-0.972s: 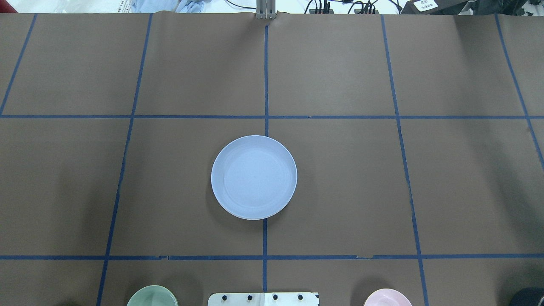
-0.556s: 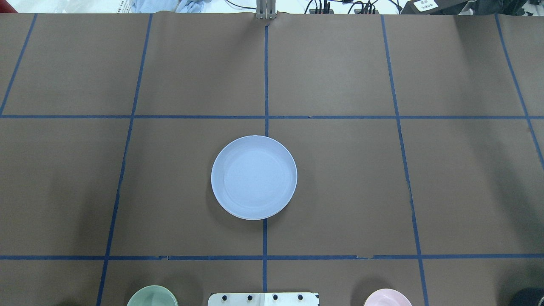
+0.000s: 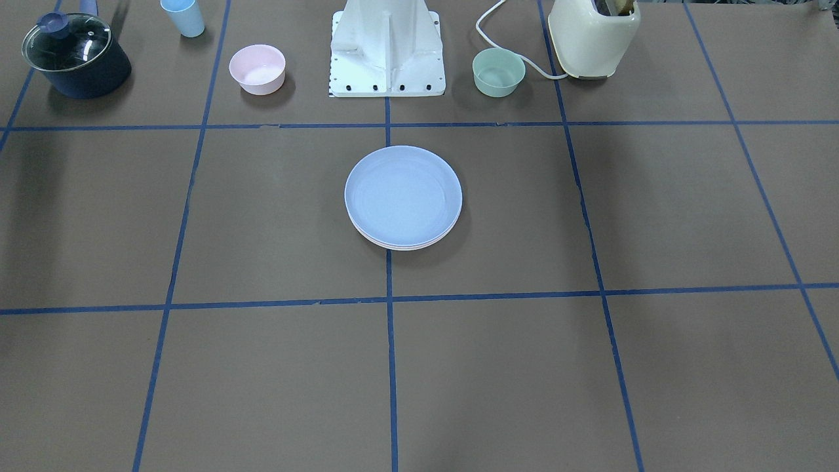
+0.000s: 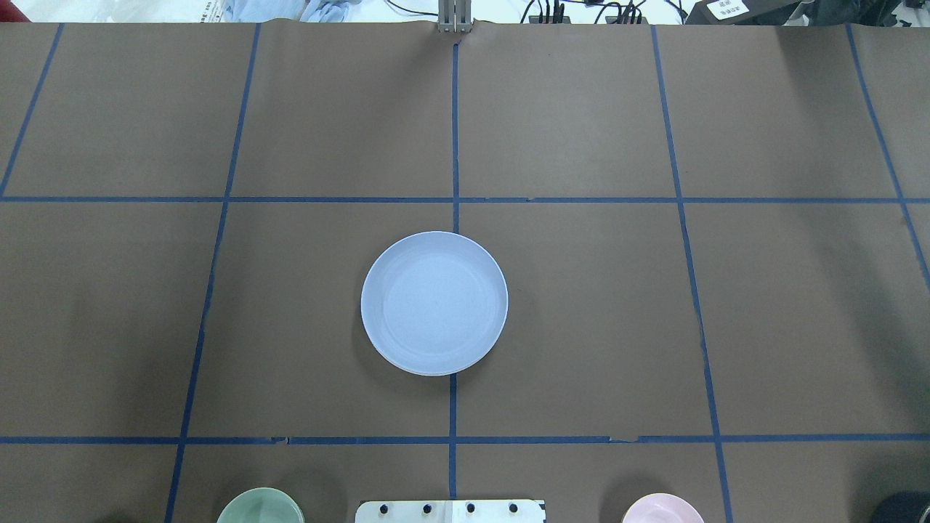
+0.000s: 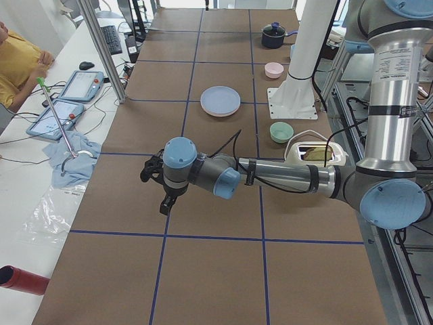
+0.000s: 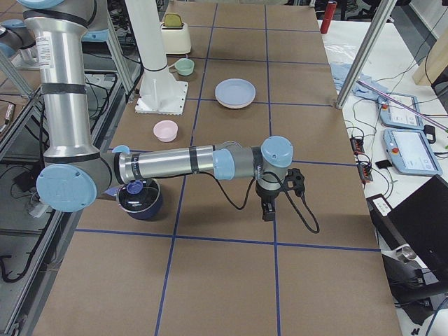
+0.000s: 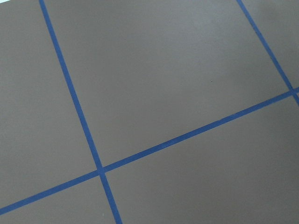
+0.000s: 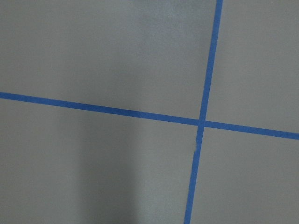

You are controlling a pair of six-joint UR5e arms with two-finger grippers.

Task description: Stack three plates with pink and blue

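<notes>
The pastel blue plate (image 4: 434, 302) lies on top of a stack in the middle of the table, also shown in the front view (image 3: 403, 195). Under it, pale rims (image 3: 401, 247) peek out at the stack's edge; I cannot tell them apart. My left gripper (image 5: 164, 204) shows only in the left side view, high over bare table far from the stack. My right gripper (image 6: 267, 211) shows only in the right side view, also far from the stack. I cannot tell whether either is open or shut. Both wrist views show only brown table with blue tape.
By the robot base (image 3: 387, 49) stand a small pink bowl (image 3: 257, 68) and a mint-green bowl (image 3: 498, 71). A dark pot with a glass lid (image 3: 75, 56), a blue cup (image 3: 183, 16) and a cream toaster (image 3: 593, 36) stand along the same edge.
</notes>
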